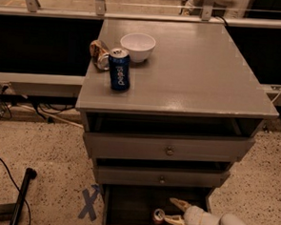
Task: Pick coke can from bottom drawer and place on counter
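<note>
Gaping wide inside the deep grey bottom drawer (125, 206), the cream two-finger gripper (171, 212) holds nothing, just beside the small red coke can (158, 215).

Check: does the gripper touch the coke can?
Cannot tell. Camera view: the gripper is open in the bottom drawer; its lower jaw overlaps the coke can; depth unclear.

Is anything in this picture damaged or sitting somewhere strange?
A crushed can lies dented on the counter beside the Pepsi can. A coke can stands oddly inside the open bottom drawer, with the open gripper right beside it.
</note>
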Available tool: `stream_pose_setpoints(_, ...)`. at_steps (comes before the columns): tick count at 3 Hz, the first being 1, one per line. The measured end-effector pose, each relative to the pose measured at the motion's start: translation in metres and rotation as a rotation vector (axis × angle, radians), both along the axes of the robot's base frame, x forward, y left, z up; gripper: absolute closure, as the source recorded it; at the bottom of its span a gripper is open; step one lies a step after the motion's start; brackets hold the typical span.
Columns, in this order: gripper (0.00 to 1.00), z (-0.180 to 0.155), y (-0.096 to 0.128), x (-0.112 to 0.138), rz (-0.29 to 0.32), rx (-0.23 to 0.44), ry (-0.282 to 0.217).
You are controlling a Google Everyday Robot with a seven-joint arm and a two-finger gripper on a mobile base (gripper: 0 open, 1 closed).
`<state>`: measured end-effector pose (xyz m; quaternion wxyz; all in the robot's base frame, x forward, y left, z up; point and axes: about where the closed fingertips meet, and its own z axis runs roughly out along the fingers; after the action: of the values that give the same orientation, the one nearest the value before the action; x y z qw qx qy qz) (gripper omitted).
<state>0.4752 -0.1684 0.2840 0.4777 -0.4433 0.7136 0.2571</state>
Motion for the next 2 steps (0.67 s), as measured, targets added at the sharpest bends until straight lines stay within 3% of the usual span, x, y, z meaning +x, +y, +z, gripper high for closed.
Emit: stream_pose_setpoints(2, 0.36, -0.036, 0.002, 0.002, 0.026, 0.001, 0.042)
